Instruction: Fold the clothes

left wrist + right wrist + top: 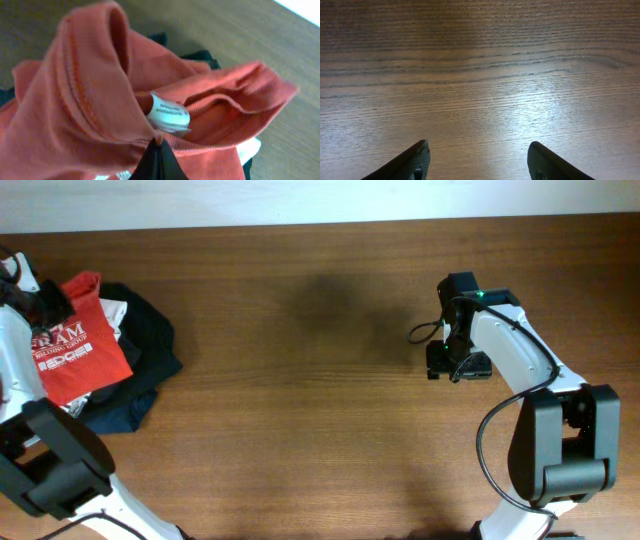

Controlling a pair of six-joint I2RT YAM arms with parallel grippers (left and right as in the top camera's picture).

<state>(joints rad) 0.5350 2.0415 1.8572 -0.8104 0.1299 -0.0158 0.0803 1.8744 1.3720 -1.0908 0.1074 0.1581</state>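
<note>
The red-orange T-shirt (75,340) with white lettering lies on a pile of clothes at the far left of the table. My left gripper (55,302) is shut on the shirt's collar near its top edge. In the left wrist view the shirt (95,100) fills much of the frame, its white neck label (169,113) just above my closed fingertips (159,142). My right gripper (447,365) is open and empty over bare wood at the right; its fingers (477,150) are spread wide.
Black and navy garments (150,350) and a white garment (112,310) lie under and beside the shirt. The wooden table (320,410) stretches between the pile and the right arm. The table's back edge runs along the top.
</note>
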